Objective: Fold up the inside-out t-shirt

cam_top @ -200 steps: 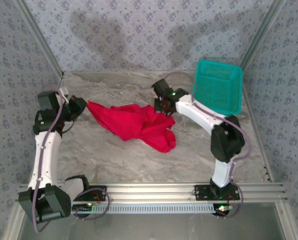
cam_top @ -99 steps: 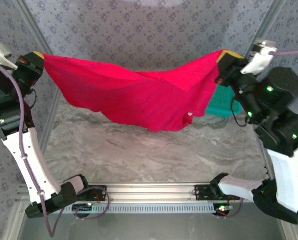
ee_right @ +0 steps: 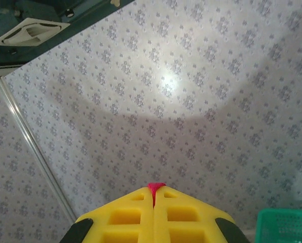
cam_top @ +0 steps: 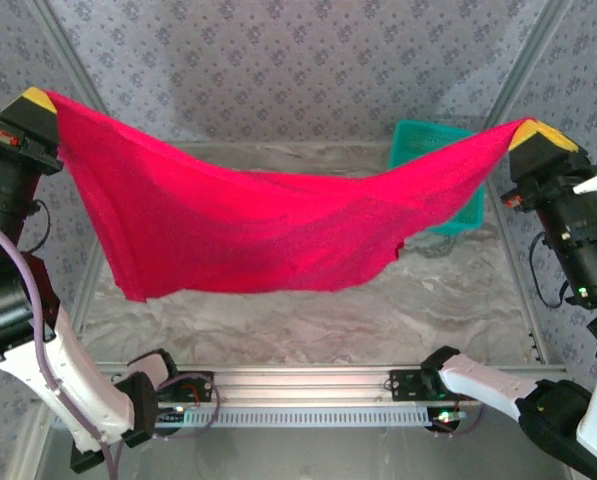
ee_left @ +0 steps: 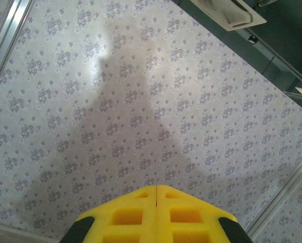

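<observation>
Beneath everything lies the grey marbled tabletop (cam_top: 308,320), walled in by pale patterned panels (cam_top: 278,60). Above it the bright red soft cloth t-shirt (cam_top: 248,230) hangs in the air as one wide sagging sheet, strung between the two arms. Its lowest corner droops on the left toward the tabletop, and we cannot tell whether it touches.

Behind the shirt's right part stands the teal plastic mesh basket (cam_top: 415,143), at the far right of the tabletop. The cloth covers most of it, so we cannot tell whether it holds anything.

The left tool (cam_top: 38,102) is raised high at the left, its yellow fingers pressed together on the shirt's upper corner. The right tool (cam_top: 534,132) is clamped on the opposite corner, and its wrist view shows a sliver of red pinched between the fingers.

We judge the risks as follows:
- Each pinch has little cloth, so a sharp pull apart could slip a corner free and collapse the spread.
- Lowering on the right could drape or snag the cloth on the basket.
- The drooping left corner could bunch under the shirt.
</observation>
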`<control>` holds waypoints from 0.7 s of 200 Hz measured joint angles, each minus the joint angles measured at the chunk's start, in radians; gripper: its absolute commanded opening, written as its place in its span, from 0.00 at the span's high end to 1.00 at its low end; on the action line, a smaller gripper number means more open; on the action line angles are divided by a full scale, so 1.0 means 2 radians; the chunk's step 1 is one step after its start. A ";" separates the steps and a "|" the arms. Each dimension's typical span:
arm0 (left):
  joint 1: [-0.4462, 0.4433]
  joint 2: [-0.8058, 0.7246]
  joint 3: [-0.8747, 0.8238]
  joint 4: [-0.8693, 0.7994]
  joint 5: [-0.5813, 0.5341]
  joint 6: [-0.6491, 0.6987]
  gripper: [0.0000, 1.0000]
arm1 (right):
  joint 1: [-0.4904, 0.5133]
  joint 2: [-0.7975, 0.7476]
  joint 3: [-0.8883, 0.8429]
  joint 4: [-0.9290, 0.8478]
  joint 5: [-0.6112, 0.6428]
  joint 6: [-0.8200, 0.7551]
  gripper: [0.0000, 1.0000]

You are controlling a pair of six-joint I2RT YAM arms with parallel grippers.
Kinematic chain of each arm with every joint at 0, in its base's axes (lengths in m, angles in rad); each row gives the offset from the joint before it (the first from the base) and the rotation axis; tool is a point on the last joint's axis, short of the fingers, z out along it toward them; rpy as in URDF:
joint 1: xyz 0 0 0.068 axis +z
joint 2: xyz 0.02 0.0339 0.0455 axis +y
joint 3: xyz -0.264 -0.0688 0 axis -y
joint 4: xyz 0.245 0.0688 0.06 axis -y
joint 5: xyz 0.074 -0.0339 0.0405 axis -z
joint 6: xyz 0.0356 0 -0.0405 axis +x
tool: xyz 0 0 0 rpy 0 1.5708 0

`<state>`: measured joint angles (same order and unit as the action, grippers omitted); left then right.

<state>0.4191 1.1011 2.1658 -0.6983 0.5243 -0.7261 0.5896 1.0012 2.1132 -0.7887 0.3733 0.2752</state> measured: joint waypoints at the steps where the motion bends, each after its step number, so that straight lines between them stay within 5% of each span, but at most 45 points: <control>1: 0.000 -0.001 -0.001 0.001 0.000 0.000 1.00 | 0.000 0.000 0.000 0.001 0.001 -0.001 1.00; 50: -0.002 0.011 -0.175 0.086 0.035 -0.021 1.00 | -0.006 0.072 -0.021 0.025 0.043 -0.049 1.00; 114: -0.077 0.230 -0.337 0.159 0.013 -0.005 1.00 | -0.097 0.291 -0.074 0.058 -0.010 -0.048 1.00; 140: -0.089 0.335 -0.321 0.169 -0.007 0.006 0.76 | -0.119 0.416 -0.016 0.049 -0.045 -0.034 0.95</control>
<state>0.2420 1.7706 1.5242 -0.3595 0.5095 -0.7136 0.3508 1.8336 2.0819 -0.6899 0.2836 0.2077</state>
